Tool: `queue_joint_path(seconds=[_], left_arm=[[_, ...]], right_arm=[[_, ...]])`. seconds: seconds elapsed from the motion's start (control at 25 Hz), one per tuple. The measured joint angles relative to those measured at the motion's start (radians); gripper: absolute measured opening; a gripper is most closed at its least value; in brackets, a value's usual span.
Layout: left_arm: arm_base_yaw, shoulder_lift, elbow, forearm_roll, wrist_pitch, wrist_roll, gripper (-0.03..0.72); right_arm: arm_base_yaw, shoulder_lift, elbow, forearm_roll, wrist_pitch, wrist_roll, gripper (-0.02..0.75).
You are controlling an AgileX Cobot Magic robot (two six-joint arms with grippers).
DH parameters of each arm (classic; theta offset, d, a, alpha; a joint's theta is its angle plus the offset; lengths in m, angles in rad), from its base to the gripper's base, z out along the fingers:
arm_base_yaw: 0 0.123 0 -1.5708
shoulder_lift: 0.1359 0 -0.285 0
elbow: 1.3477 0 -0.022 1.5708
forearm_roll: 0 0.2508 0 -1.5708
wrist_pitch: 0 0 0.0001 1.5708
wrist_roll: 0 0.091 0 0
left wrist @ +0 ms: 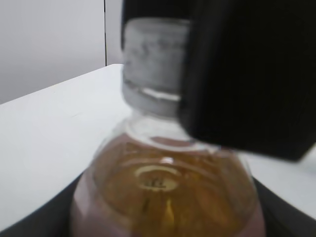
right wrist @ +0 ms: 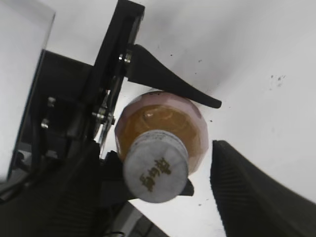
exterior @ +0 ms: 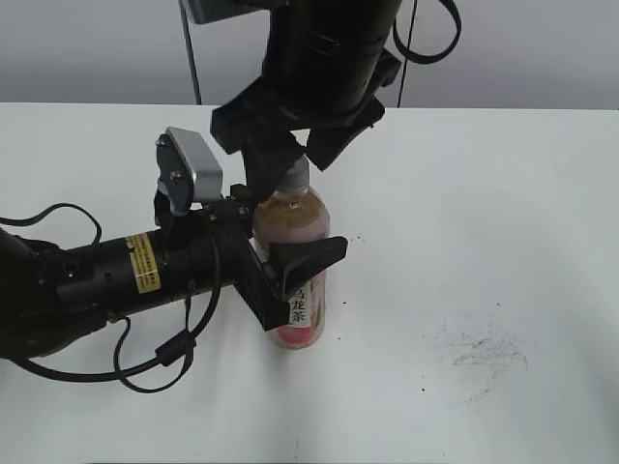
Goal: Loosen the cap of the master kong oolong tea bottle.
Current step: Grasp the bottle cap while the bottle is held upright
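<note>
Left gripper (exterior: 290, 266) clamped the master kong oolong tea bottle (exterior: 298, 253) upright.
Right gripper (exterior: 295, 159) straddled the cap (right wrist: 155, 172), apparently not yet closed; it needed squaring before twisting.

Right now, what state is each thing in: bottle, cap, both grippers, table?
bottle: upright on the table, filled with amber tea, held around its body.
cap: on the neck, between the right jaws; the jaws look open around it.
left gripper: jaws shut on the bottle.
right gripper: above the bottle, jaws either side of the cap, a gap showing.
table: white, dark specks at right.
</note>
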Motion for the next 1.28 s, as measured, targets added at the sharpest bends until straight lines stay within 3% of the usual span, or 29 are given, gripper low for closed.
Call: queue_joint_path(seconds=[0.16, 0.32, 0.48, 0.6, 0.76, 1.28], left_arm=[[0.000, 0.000, 0.000, 0.000, 0.000, 0.000, 0.445], [0.000, 0.000, 0.000, 0.000, 0.000, 0.000, 0.445], [0.000, 0.000, 0.000, 0.000, 0.000, 0.000, 0.445], [0.000, 0.000, 0.000, 0.000, 0.000, 0.000, 0.445], [0.000, 0.000, 0.000, 0.000, 0.000, 0.000, 0.445], [0.000, 0.000, 0.000, 0.010, -0.001, 0.008, 0.445]], right_arm=[[0.000, 0.000, 0.000, 0.006, 0.000, 0.143, 0.432], [0.000, 0.000, 0.000, 0.011, 0.000, 0.170, 0.358], [0.000, 0.000, 0.000, 0.007, 0.002, 0.153, 0.280], [0.000, 0.000, 0.000, 0.006, 0.002, 0.046, 0.280], [0.000, 0.000, 0.000, 0.006, 0.002, -0.268, 0.279], [0.000, -0.002, -0.001, 0.010, 0.005, -1.798, 0.279]])
